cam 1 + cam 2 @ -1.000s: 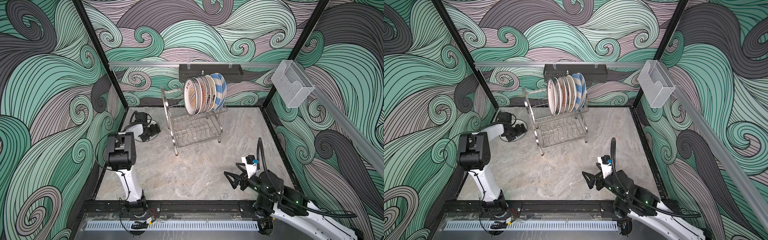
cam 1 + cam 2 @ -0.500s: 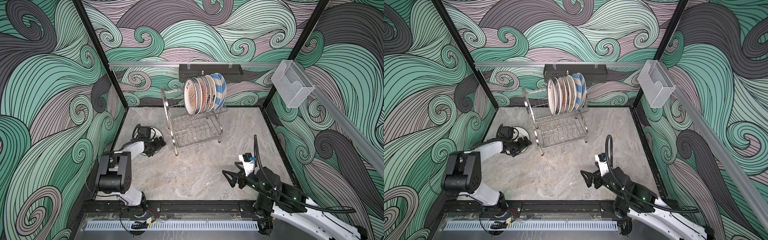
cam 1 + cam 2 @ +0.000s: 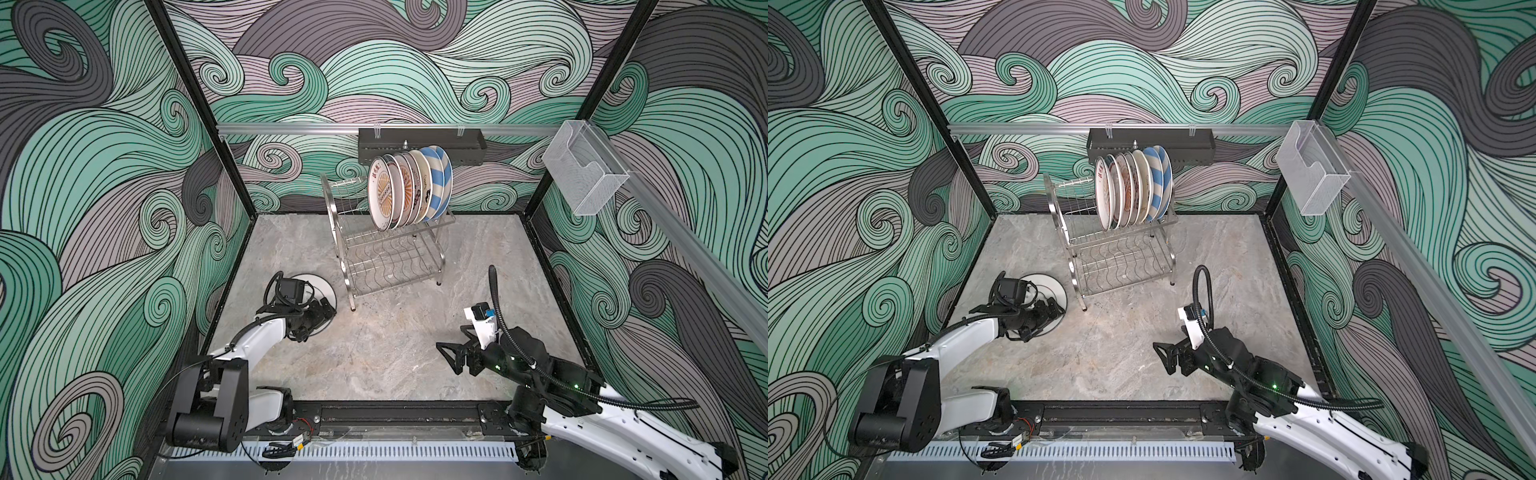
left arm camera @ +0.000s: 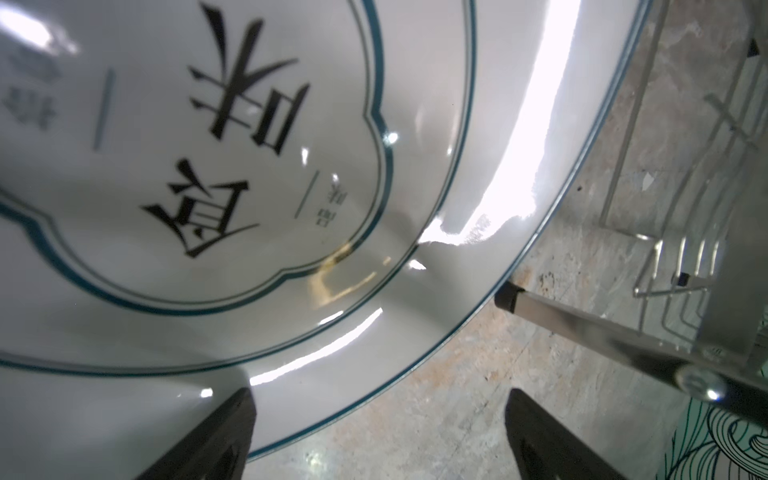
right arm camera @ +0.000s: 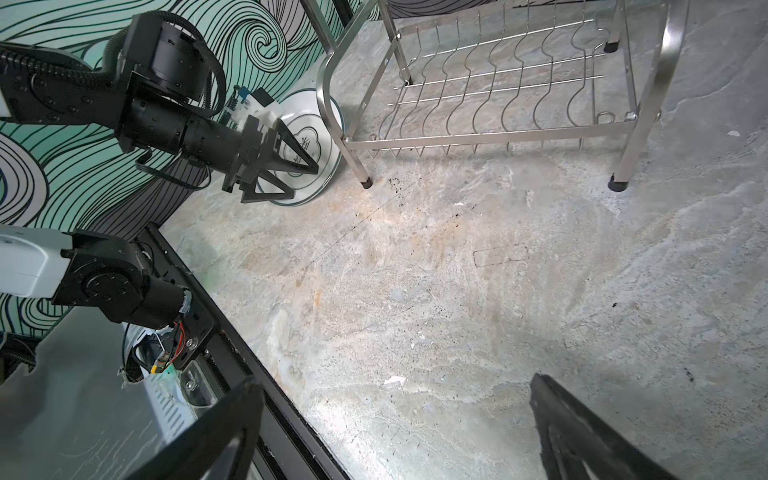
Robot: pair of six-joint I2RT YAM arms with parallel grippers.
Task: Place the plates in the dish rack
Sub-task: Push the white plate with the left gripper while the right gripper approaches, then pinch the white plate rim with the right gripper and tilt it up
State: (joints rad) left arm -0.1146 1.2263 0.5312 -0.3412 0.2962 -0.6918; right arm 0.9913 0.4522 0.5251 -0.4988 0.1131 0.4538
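Black characters (image 4: 232, 137) on plate (image 4: 478, 299) (legible from left wrist)

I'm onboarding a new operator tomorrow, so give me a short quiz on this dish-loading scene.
1. Which shelf of the dish rack holds the standing plates?
2. True or false: the right pincer grips a plate.
3. The teal-rimmed plate lies: A) flat on the table beside a rack leg; B) on the rack's lower shelf; C) in the right pincer.

Key: 1) the upper shelf; 2) false, it is open and empty; 3) A.
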